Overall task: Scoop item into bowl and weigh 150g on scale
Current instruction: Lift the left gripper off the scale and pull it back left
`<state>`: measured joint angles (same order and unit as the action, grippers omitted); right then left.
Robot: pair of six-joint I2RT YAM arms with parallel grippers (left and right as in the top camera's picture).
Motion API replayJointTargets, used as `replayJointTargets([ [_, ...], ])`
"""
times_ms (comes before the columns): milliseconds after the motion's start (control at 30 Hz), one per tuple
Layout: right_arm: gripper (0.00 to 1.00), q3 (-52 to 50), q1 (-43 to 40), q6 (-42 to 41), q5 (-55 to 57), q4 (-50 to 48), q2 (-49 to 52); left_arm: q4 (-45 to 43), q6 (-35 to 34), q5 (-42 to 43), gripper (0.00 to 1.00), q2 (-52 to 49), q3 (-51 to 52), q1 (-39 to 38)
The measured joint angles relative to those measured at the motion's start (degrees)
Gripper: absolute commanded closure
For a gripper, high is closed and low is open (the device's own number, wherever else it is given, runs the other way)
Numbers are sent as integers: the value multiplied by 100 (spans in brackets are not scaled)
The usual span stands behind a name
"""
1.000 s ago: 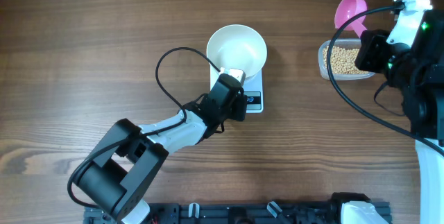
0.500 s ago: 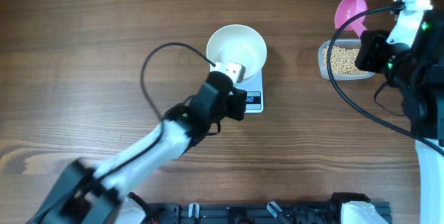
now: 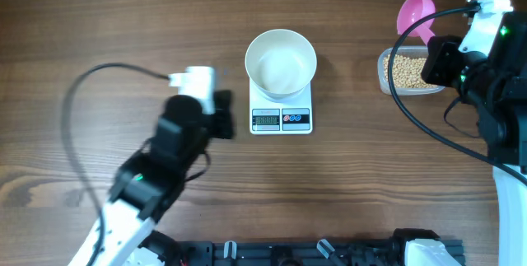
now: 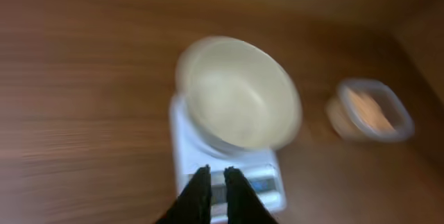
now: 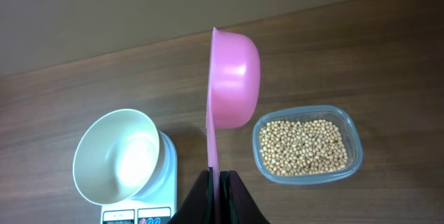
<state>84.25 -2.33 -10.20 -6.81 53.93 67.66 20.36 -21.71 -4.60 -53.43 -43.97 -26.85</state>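
**Bowl on scale, empty; scoop gripped, not yet loaded**

Left fingers almost clenched, on nothing, off to the left of the small white square digital scale. The round white deep bowl sits on it, empty. Right fingers clamp the handle of the pink plastic scoop, held on edge above the wooden worktop. All the small tan round beans lie in the clear plastic tub, well apart from the bowl.

Risks: the thin handle twisting in the grip; beans rolling off mid-carry; overshooting the weight.
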Motion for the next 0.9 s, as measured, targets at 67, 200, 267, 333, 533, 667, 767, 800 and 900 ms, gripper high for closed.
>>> replayJointTargets([
  [67, 96, 0, 0, 0, -57, 0, 0, 343, 0, -229, 85, 293, 0, 509],
  [200, 96, 2, 0, -2, -92, 28, 0, 837, 0, -498, 48, 549, 0, 1381],
  [267, 96, 0, 0, -2, -94, 52, 0, 1012, 24, -562, 15, 566, 0, 1690],
  [333, 96, 0, 0, -2, -107, 96, 0, 1097, 37, -599, 0, 564, 0, 1864],
  [533, 96, 0, 0, -2, -109, 299, 0, 1119, 0, -629, 0, 498, 0, 2050],
  [667, 96, 0, 0, -4, -109, 398, 0, 1119, 0, -629, 0, 361, 0, 2050],
  [767, 96, 0, 0, -2, -109, 400, 0, 1121, 0, -629, 0, 243, 0, 2050],
  [800, 96, 0, 0, -2, -109, 400, 0, 1121, 0, -629, 0, 195, 0, 2050],
  [900, 96, 0, 0, -2, -111, 420, 0, 1121, 0, -629, 0, 52, 0, 2050],
])
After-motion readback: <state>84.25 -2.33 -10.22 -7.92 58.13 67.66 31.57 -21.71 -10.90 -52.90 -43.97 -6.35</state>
